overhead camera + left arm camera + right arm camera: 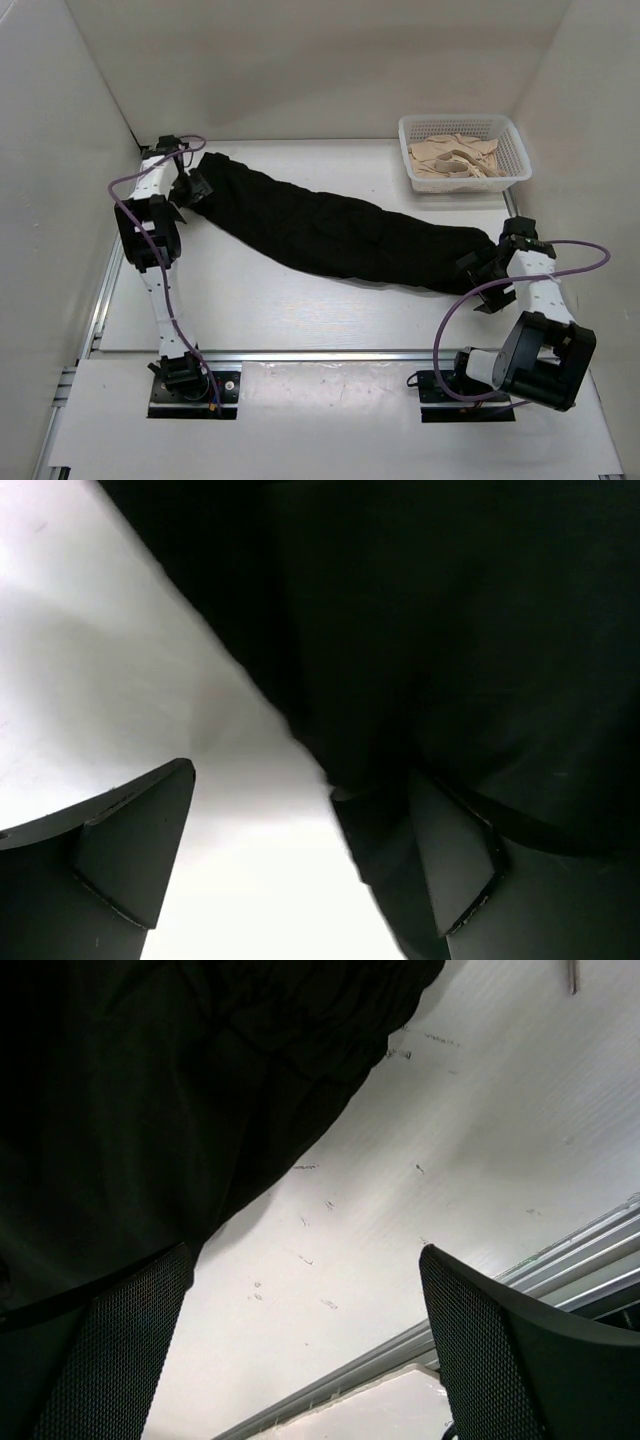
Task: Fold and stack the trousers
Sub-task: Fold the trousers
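Progress: early. Trousers (330,232) lie as 1 long strip, stretched btwn both grippers; legs prob. laid together, no crosswise fold yet, stacking not done.
L gripper (190,190): fingers spread wide, holding nothing; trouser end at its right finger (450,850).
R gripper (480,268): also spread, nothing held; other end over its left finger (110,1360).
Count: 1 trousers, 2 grippers, 1 basket (468,184) ahead of R gripper, beige cloth (455,158) inside, qty unclear.

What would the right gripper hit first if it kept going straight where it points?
Probably bare table, just beside the trousers; one finger of the open right gripper lines up with the fabric. Depth is unclear.
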`<control>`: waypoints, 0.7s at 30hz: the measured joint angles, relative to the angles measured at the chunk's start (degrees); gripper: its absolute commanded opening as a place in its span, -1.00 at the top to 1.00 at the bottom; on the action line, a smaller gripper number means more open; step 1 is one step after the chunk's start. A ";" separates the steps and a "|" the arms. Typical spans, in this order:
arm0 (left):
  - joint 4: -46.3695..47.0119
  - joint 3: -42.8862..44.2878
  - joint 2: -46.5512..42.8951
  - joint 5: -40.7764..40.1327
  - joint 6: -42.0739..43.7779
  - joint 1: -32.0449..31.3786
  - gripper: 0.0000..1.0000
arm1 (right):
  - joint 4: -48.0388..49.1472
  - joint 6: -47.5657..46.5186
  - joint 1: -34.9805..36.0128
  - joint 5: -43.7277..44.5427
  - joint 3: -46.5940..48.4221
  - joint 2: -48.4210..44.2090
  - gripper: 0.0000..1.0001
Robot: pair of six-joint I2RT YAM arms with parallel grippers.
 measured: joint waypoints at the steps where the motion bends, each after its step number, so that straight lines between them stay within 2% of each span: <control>1: -0.24 0.81 0.00 0.13 -0.44 -0.39 -0.99 | 0.22 -0.11 -0.61 -0.76 -0.46 0.02 -0.99; 4: -0.26 3.06 0.74 -0.11 -1.79 -1.42 -0.81 | 0.52 -0.42 -1.86 -2.64 -1.01 0.35 -0.99; 5: -0.13 3.91 1.38 -0.35 -2.25 -1.64 -0.60 | 0.94 -0.48 -2.19 -3.10 -1.01 0.57 -0.99; 6: -0.20 4.74 2.21 -0.50 -2.82 -1.75 -0.38 | 1.40 -0.63 -2.32 -3.39 -1.01 0.85 -0.99; 8: -0.57 6.73 4.22 -1.36 -3.50 -1.86 0.22 | 2.49 -0.76 -2.64 -3.96 -1.20 1.62 -0.99; 9: -0.94 7.39 4.55 -1.60 -3.87 -1.86 0.76 | 3.39 -0.85 -2.86 -4.22 -1.51 2.03 -0.99; 13: -1.14 9.09 5.60 -1.18 -4.17 -1.77 0.80 | 6.51 -0.81 -3.65 -4.66 -3.02 5.35 -0.89; 17: -1.33 9.64 5.75 -1.11 -4.46 -1.75 0.80 | 11.08 -0.48 -3.85 -4.85 -3.32 9.99 -0.47; 19: -1.36 10.43 6.16 -1.09 -4.46 -1.62 0.80 | 13.55 -0.26 -3.69 -4.59 -3.10 12.52 0.05; 20: -1.36 10.97 6.45 -1.03 -4.46 -1.60 0.80 | 14.73 0.15 -3.54 -4.17 -2.80 13.97 0.57; 21: -1.33 11.41 6.62 -0.90 -4.44 -1.60 0.80 | 14.93 -0.15 -3.41 -4.07 -2.01 15.12 0.81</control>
